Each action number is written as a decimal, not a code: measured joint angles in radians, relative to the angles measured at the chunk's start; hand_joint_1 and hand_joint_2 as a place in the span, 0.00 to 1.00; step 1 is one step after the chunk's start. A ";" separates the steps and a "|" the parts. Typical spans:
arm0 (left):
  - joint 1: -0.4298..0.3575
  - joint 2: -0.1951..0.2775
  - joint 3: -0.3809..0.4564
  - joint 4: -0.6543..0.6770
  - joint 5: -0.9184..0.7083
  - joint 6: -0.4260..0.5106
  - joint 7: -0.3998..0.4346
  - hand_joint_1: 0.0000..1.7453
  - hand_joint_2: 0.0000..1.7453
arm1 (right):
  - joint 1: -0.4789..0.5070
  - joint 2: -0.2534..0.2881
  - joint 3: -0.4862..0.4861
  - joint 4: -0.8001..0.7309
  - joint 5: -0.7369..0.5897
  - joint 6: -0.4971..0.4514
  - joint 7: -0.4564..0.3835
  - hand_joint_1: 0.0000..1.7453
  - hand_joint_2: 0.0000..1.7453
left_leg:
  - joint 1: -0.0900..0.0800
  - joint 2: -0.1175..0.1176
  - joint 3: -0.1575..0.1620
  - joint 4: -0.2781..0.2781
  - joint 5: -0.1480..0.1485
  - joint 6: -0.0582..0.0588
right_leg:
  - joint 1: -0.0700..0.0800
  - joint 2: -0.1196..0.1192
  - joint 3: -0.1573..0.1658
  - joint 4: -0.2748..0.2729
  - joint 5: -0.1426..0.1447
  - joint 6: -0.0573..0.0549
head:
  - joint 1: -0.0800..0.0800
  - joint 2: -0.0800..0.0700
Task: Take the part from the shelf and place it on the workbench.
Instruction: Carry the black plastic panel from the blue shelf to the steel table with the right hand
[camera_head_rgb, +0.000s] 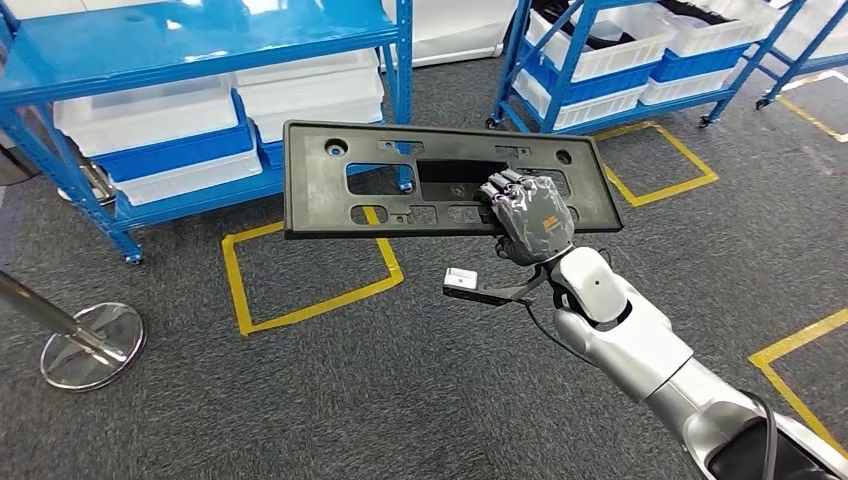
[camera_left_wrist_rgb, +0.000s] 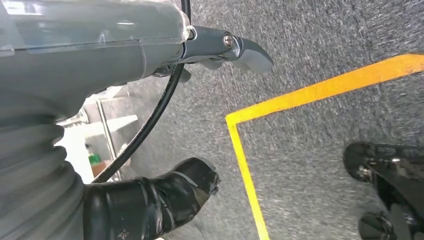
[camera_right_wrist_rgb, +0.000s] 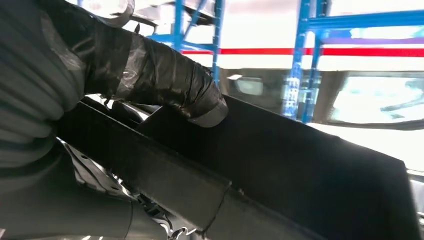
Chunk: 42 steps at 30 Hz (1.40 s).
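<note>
The part (camera_head_rgb: 330, 180) is a long, flat black plastic panel with several cutouts. It is held level in the air above the carpet. My right hand (camera_head_rgb: 530, 215) grips it just right of its middle, fingers reaching over its face into the central recess. In the right wrist view the part's dark underside (camera_right_wrist_rgb: 300, 165) runs across the picture, and the taped black thumb (camera_right_wrist_rgb: 165, 75) presses on it. My left hand (camera_left_wrist_rgb: 100, 55) hangs over the floor with its fingers apart and nothing in it.
A blue shelf (camera_head_rgb: 180, 60) with white and blue bins stands at the far left, and a second blue shelf (camera_head_rgb: 620, 50) at the far right. Yellow tape squares (camera_head_rgb: 300, 290) mark the grey carpet. A chrome post base (camera_head_rgb: 92, 345) stands at the left.
</note>
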 joint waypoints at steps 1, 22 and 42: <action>0.001 0.000 0.004 0.000 -0.005 -0.001 0.002 0.00 1.00 | 0.008 -0.001 -0.001 -0.004 0.000 0.002 0.004 1.00 1.00 | -0.001 0.012 -0.001 0.000 0.000 0.000 | -0.002 -0.009 -0.024 0.054 -0.019 0.004 | 0.000 0.000; -0.055 0.093 0.117 0.119 -0.131 0.139 0.035 0.00 1.00 | 0.066 0.017 0.000 -0.133 0.036 0.030 0.002 1.00 1.00 | -0.005 -0.066 -0.024 0.066 -0.026 -0.029 | 0.005 0.059 0.089 -0.188 0.111 -0.043 | -0.001 0.000; -0.121 0.151 0.209 0.282 -0.065 0.184 0.118 0.00 1.00 | 0.052 0.128 0.101 -0.152 0.093 0.028 0.064 1.00 1.00 | -0.003 0.081 0.013 0.015 -0.036 -0.055 | 0.000 -0.048 0.089 -0.185 0.104 -0.026 | 0.002 0.000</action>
